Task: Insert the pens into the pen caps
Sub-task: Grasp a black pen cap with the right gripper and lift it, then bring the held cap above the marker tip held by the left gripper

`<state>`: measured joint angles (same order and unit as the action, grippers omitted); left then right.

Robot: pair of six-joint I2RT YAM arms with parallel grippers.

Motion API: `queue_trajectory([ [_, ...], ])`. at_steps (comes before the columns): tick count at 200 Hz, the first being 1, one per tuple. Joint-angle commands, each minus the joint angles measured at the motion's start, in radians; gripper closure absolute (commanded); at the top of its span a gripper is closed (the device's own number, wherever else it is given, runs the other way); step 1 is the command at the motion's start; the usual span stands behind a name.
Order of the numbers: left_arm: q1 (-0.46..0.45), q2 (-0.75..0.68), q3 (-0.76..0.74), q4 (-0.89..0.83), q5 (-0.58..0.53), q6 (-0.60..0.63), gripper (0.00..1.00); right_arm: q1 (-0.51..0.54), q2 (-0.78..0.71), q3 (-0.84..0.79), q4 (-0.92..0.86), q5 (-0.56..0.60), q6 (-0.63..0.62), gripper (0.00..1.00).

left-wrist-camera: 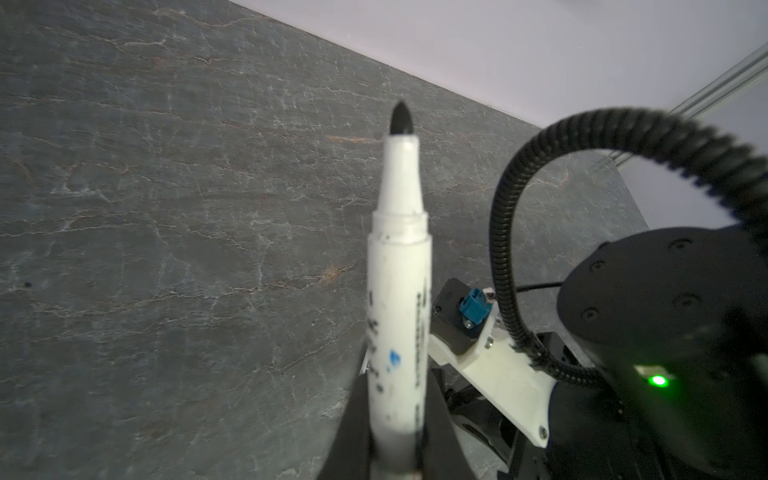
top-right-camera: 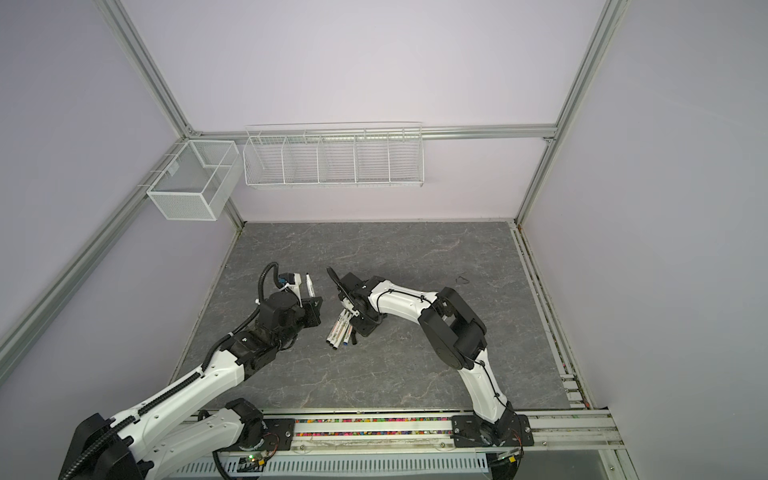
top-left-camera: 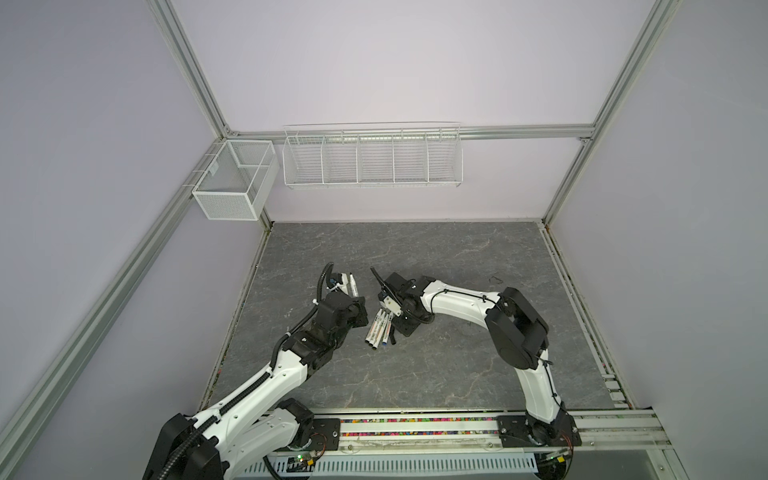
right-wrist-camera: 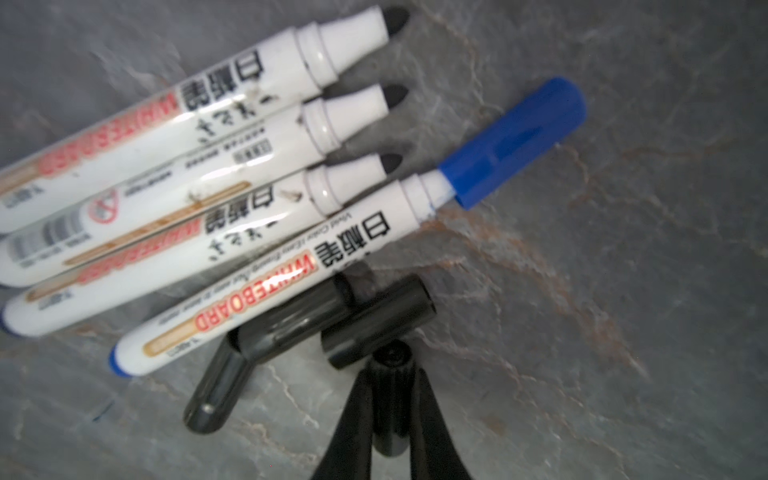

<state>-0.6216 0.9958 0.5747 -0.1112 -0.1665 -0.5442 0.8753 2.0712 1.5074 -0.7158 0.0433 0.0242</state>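
**Top views.** In both top views a divided white mesh bin [top-left-camera: 232, 183] hung on the left rail. A wire rack [top-left-camera: 372, 160] of five compartments hung on the back rail. Four pens [top-left-camera: 379, 328] lay side by side at mid-counter [top-left-camera: 436, 374], between the two arms. The left arm [top-left-camera: 282, 374] was extended forward with its wrist raised. The right arm [top-left-camera: 453, 305] was bent at the elbow and angled down over the pens.

**Left wrist view.** The left end effector [left-wrist-camera: 392, 415] was clamped on the barrel of an uncapped black-tipped pen [left-wrist-camera: 399, 291]. The pen was held clear of the counter.

**Right wrist view.** Three uncapped pens [right-wrist-camera: 208, 137] lay on the counter. The blue pen [right-wrist-camera: 270, 282] lay beside them with its nib inside the blue cap [right-wrist-camera: 513, 141]. Three black caps [right-wrist-camera: 291, 320] lay touching one another, just beside the blue pen. The right end effector [right-wrist-camera: 390, 374] was closed on a fourth black cap [right-wrist-camera: 389, 415]. Whether that cap touched the counter could not be determined.
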Motion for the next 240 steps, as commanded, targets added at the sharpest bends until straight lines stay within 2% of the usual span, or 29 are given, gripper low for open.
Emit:
queue_trajectory([
  [1,0.005,0.028,0.04,0.004,0.096,0.071,1.0,-0.069,-0.184,-0.101,0.109,-0.079,0.045,0.91],
  [22,0.005,0.053,0.042,0.056,0.185,0.11,1.0,-0.158,-0.341,-0.181,0.195,-0.167,0.114,0.92],
  [42,0.003,0.077,0.046,0.11,0.269,0.144,1.0,-0.228,-0.421,-0.197,0.288,-0.282,0.182,0.93],
  [57,0.003,0.096,0.056,0.134,0.316,0.156,1.0,-0.254,-0.445,-0.191,0.375,-0.367,0.24,0.93],
  [71,0.002,0.113,0.063,0.142,0.334,0.153,1.0,-0.256,-0.45,-0.176,0.459,-0.4,0.291,0.92],
  [103,-0.019,0.128,0.062,0.154,0.316,0.146,1.0,-0.254,-0.402,-0.142,0.662,-0.529,0.411,0.92],
  [157,-0.055,0.122,0.07,0.137,0.263,0.163,1.0,-0.21,-0.306,-0.051,0.614,-0.673,0.348,0.92],
  [194,-0.056,0.118,0.075,0.136,0.259,0.167,1.0,-0.197,-0.307,-0.036,0.549,-0.659,0.278,0.92],
  [240,-0.056,0.13,0.083,0.144,0.273,0.17,1.0,-0.196,-0.287,-0.017,0.539,-0.659,0.276,0.92],
])
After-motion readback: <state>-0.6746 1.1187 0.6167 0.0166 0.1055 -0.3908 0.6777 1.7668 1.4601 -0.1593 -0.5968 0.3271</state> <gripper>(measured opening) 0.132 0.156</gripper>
